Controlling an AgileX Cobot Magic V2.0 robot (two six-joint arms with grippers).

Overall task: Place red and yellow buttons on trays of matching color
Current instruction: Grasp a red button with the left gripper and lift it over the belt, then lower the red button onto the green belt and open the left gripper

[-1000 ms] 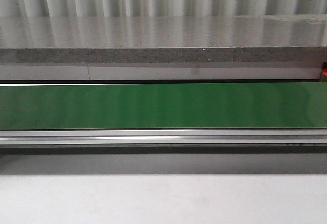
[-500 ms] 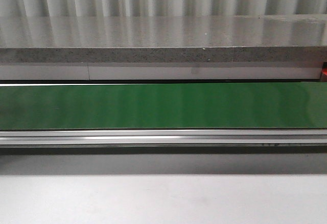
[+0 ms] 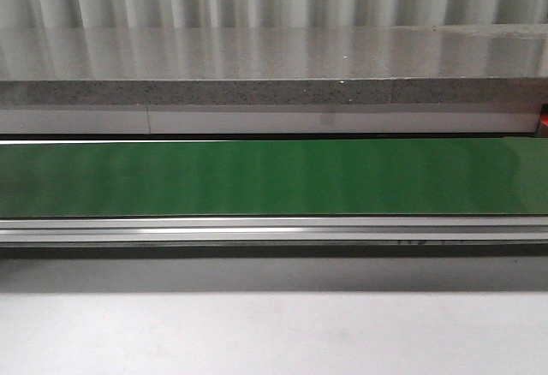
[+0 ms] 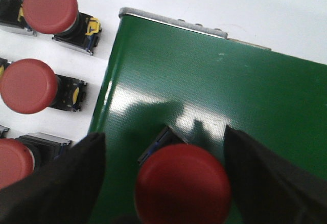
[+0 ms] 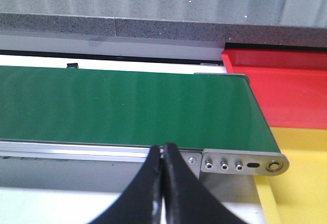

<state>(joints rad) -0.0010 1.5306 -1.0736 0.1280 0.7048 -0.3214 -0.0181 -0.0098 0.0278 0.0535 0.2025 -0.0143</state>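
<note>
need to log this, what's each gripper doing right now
Left gripper: open, fingers either side of a red button on the green belt, not clamped on it.
Right gripper: shut, empty, hovering by the belt's end.

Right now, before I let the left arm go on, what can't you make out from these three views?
- Left gripper: the red button sits between its open fingers; pad contact hidden.
- Yellow buttons: none in any view.
- Red tray and yellow tray: cut off by the right wrist view's edge.
- Front view: only the green belt; both arms out of frame.
</note>
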